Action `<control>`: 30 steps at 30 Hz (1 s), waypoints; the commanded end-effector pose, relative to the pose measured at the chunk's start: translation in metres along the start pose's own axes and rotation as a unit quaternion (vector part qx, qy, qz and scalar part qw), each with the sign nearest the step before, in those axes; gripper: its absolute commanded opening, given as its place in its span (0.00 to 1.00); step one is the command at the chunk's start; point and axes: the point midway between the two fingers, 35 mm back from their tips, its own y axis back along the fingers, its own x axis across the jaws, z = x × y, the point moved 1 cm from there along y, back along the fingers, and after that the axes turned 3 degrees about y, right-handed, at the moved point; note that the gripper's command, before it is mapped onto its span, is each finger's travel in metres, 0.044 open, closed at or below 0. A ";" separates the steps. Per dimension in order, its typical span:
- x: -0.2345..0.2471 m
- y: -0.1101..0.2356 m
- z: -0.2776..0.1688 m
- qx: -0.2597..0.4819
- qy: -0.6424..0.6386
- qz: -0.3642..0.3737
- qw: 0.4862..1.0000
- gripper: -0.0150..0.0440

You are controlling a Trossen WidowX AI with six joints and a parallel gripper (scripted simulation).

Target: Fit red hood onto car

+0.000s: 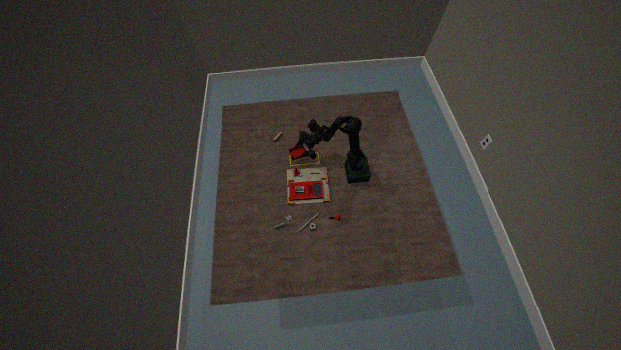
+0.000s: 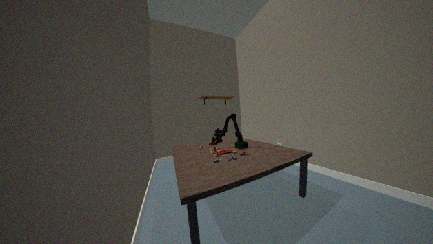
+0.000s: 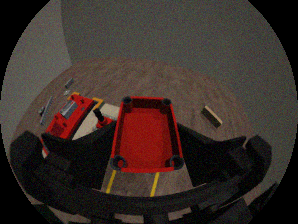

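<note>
My gripper point(image 1: 301, 148) point(image 2: 216, 138) point(image 3: 147, 125) is shut on the red hood point(image 1: 297, 152) point(image 2: 212, 143) point(image 3: 147, 129), one finger on each long side. The hood's hollow side faces the wrist camera, and its corner holes show. It is over the left part of a yellow marked rectangle point(image 1: 312, 163) point(image 3: 109, 181). I cannot tell whether it touches the table. The red car chassis point(image 1: 306, 190) point(image 2: 223, 151) point(image 3: 65, 119) with its grey engine block sits in the white jig point(image 1: 316, 173), just in front of the rectangle.
The arm's base point(image 1: 357, 171) point(image 2: 241, 145) stands right of the jig. A small wooden dowel point(image 1: 278, 136) point(image 3: 212, 116) lies behind the hood. A metal rod point(image 1: 308, 222), bolts point(image 1: 288, 218), a nut point(image 1: 312, 226) and a red piece point(image 1: 336, 217) lie in front of the jig.
</note>
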 end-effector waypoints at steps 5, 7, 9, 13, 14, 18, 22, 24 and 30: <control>-0.001 0.002 0.006 -0.004 0.007 0.000 1.000 0.25; -0.001 0.002 0.006 -0.004 0.007 0.000 1.000 0.25; -0.001 0.002 0.005 -0.004 0.002 0.000 1.000 0.25; -0.001 0.002 0.004 -0.004 -0.028 0.000 1.000 0.25; -0.001 0.002 0.003 -0.004 -0.039 0.000 0.999 0.25; 0.000 0.001 0.003 -0.004 -0.091 0.000 0.996 0.25; 0.000 0.001 0.003 -0.004 -0.143 0.000 0.990 0.25; 0.000 0.001 0.002 -0.004 -0.169 0.000 0.986 0.25; 0.000 0.001 0.002 -0.004 -0.246 0.000 0.969 0.25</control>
